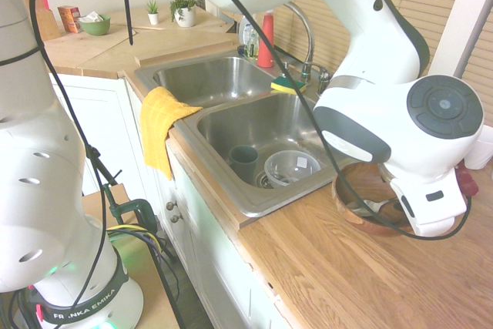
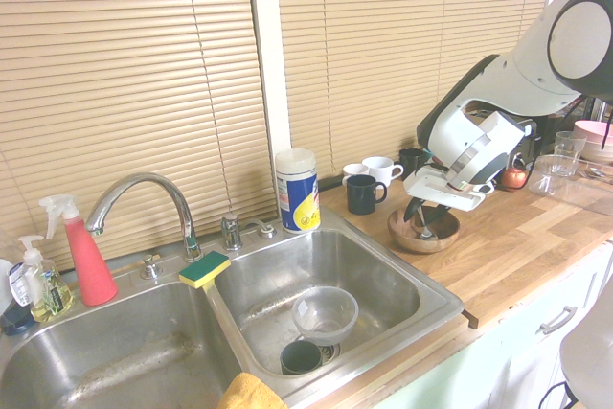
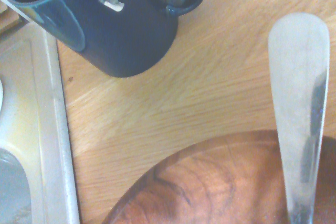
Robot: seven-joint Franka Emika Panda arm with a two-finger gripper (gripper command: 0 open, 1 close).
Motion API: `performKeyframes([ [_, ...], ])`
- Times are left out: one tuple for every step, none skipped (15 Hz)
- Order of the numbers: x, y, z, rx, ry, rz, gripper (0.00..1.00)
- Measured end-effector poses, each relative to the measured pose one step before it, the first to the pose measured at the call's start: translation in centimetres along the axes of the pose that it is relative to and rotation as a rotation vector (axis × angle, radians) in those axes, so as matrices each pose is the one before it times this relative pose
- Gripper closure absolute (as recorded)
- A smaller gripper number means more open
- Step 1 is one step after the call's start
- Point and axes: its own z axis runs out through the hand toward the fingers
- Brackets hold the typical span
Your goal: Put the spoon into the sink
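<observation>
Kitchen counter (image 1: 308,275), "FRANKA EMIKA" lettering (image 1: 92,303).

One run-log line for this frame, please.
target: spoon, in wooden bowl | gripper: at the bowl, around spoon handle, grip unclear | sink: holds clear bowl, dark cup

A yellow cloth (image 1: 159,129) hangs over the sink's (image 1: 258,204) front edge. In its near basin, a clear bowl (image 1: 291,168) sits beside a dark cup (image 1: 244,158), and a sponge (image 1: 288,85) rests on the back rim.
</observation>
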Motion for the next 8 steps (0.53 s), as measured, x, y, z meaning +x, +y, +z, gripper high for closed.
performKeyframes([
  [-0.007, 0.056, 0.082, -0.00109, -0.00172, 0.00052, 1.0],
  [-0.036, 0.041, 0.12, -0.00169, -0.0026, 0.00001, 1.0],
  [-0.064, 0.027, 0.16, -0.00226, -0.00254, -0.00051, 1.0],
  [-0.046, 0.032, 0.144, -0.00225, -0.00208, -0.00041, 1.0],
  [-0.041, 0.029, 0.133, -0.00193, -0.0019, -0.00041, 1.0],
  [-0.021, 0.02, 0.115, -0.00077, -0.00132, 0.00045, 1.0],
  [0.023, -0.008, 0.108, 0.00149, -0.00062, 0.00202, 1.0],
  [0.058, 0.031, 0.161, 0.00137, -0.00074, 0.00076, 1.0],
])
